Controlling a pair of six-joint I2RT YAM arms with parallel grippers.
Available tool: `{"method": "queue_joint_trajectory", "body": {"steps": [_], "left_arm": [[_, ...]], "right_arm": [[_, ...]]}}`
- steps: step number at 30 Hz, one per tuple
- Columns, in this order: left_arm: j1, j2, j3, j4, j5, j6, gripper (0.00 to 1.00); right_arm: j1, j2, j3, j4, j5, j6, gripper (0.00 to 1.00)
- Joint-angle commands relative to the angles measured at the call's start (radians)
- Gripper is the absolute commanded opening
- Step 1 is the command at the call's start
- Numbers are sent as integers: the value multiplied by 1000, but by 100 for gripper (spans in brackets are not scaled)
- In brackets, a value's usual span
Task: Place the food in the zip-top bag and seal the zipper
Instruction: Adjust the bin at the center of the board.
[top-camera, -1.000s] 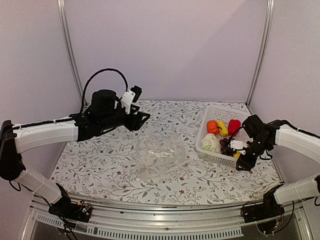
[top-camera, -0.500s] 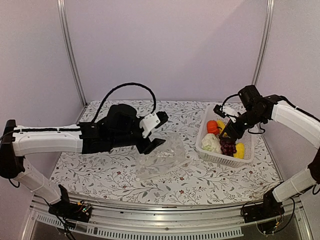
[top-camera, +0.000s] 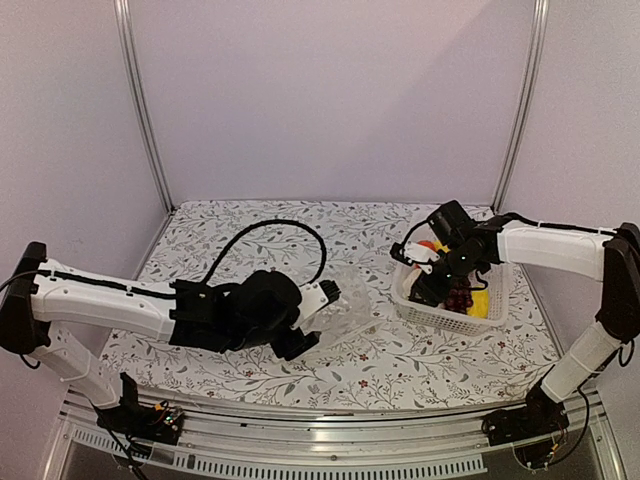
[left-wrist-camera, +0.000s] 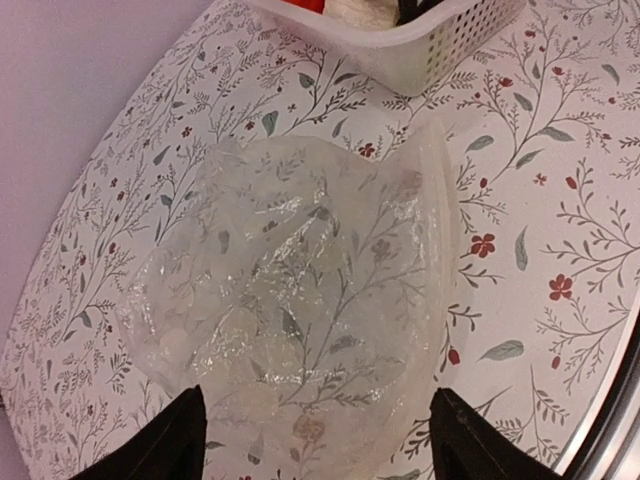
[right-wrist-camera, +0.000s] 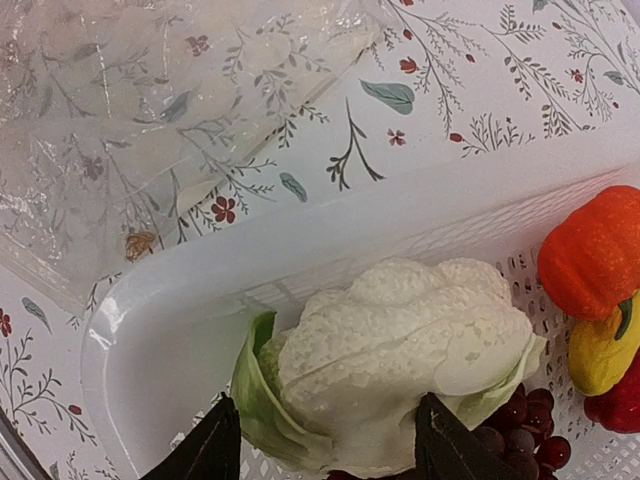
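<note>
Tabletop: floral-print cloth (top-camera: 180, 240) under both arms.
Left gripper (left-wrist-camera: 320, 455): fingers spread, empty, hovering over the clear crinkly zip-top bag (left-wrist-camera: 300, 290) lying flat ahead.
Right gripper (right-wrist-camera: 325, 450): fingers parted, straddling the white toy cauliflower (right-wrist-camera: 400, 340) in the white slotted plastic basket (right-wrist-camera: 170, 300).
Next move, we judge: right arm is nearer the food; bag lies just left of the basket.

Top cam: fixed high behind the near edge, facing fwd & down, far enough back to take in the whole table (top-camera: 400, 365). L wrist cam: close, looking down past the L claw (left-wrist-camera: 320, 445), w/ the bag (left-wrist-camera: 300, 290) just ahead of it and a basket (left-wrist-camera: 440, 45) corner beyond. R wrist cam: v. close, R claw (right-wrist-camera: 325, 450) over the basket, bag beyond its tips. All 3 views share the bag & basket.
</note>
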Motion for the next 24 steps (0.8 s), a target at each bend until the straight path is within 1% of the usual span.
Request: {"method": "queue_joint_trajectory", "body": {"steps": [1, 5, 6, 7, 11, 13, 16, 20, 24], "left_arm": [[-12, -6, -53, 26, -68, -101, 76], [-13, 12, -57, 30, -72, -102, 78], [-13, 21, -51, 32, -72, -98, 83], [-13, 33, -46, 30, -71, -92, 86], [-13, 97, -14, 24, -77, -70, 87], [-15, 126, 0, 27, -73, -64, 85], [-23, 164, 21, 36, -75, -44, 78], [-53, 197, 39, 44, -92, -7, 71], [-69, 218, 56, 45, -110, -6, 64]], "right_arm": [[46, -68, -98, 20, -6, -52, 58], [63, -173, -196, 4, 7, -109, 60], [63, -194, -224, 3, 13, -118, 61], [63, -232, -259, 0, 13, -132, 61], [63, -322, -332, -32, 15, -155, 62], [63, -353, -354, -40, 12, -156, 62], [63, -396, -361, -38, -2, -144, 62], [63, -442, -332, -15, 0, -126, 63], [63, -465, -300, 13, 2, -102, 63]]}}
